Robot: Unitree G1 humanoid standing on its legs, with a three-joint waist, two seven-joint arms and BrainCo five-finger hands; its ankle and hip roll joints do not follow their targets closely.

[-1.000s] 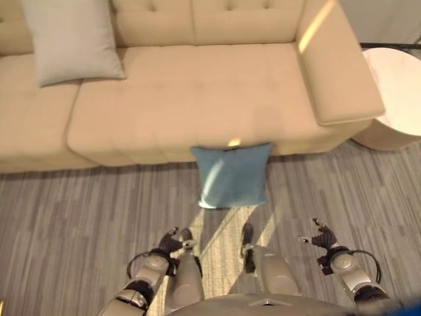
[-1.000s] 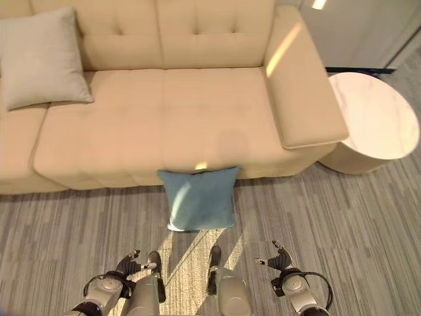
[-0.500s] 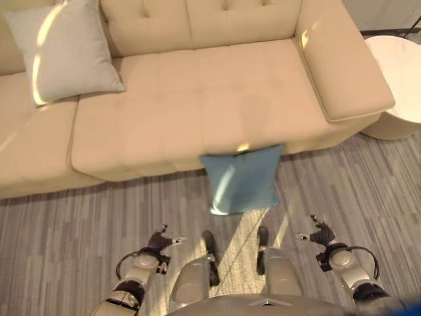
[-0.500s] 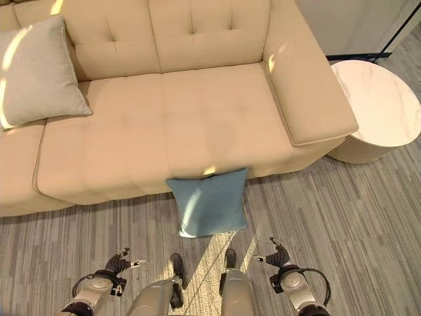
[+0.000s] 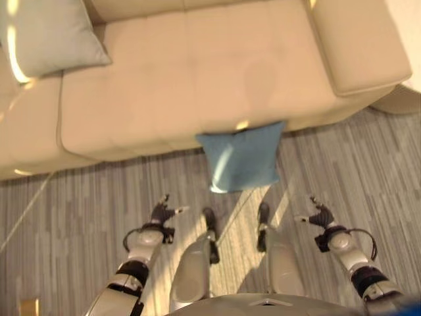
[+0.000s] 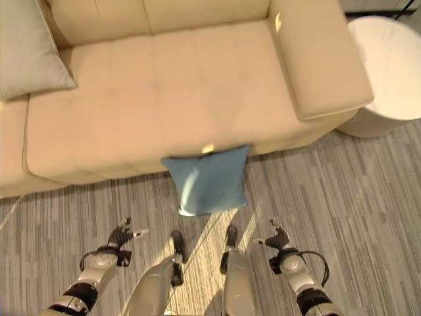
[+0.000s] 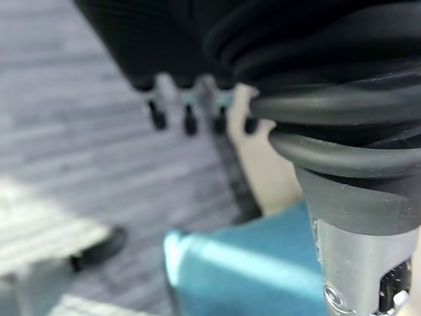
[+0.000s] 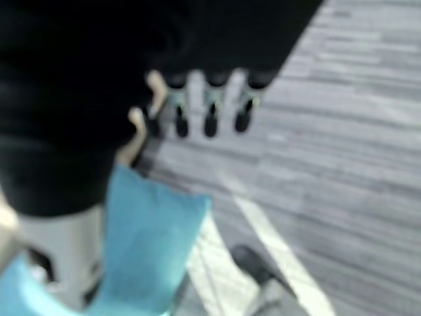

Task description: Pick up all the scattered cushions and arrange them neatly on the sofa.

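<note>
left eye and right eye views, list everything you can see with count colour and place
blue cushion: 1, blue, on the floor, leaning against the sofa's front edge
grey cushion: 1, light grey, on the sofa seat toward its left end
sofa: 1, beige, across the far side of the scene
side table: 1, round, pale top, beside the sofa's right armrest
floor: grey striped, in front of the sofa
left hand: 1, silver with dark tips, open, low over the floor
right hand: 1, same look, open, low over the floor

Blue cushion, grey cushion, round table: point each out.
Blue cushion [image 6: 209, 179], right eye view, middle of its face.
Grey cushion [image 6: 29, 52], right eye view, centre of its front.
Round table [image 6: 388, 62], right eye view, bare top.
</note>
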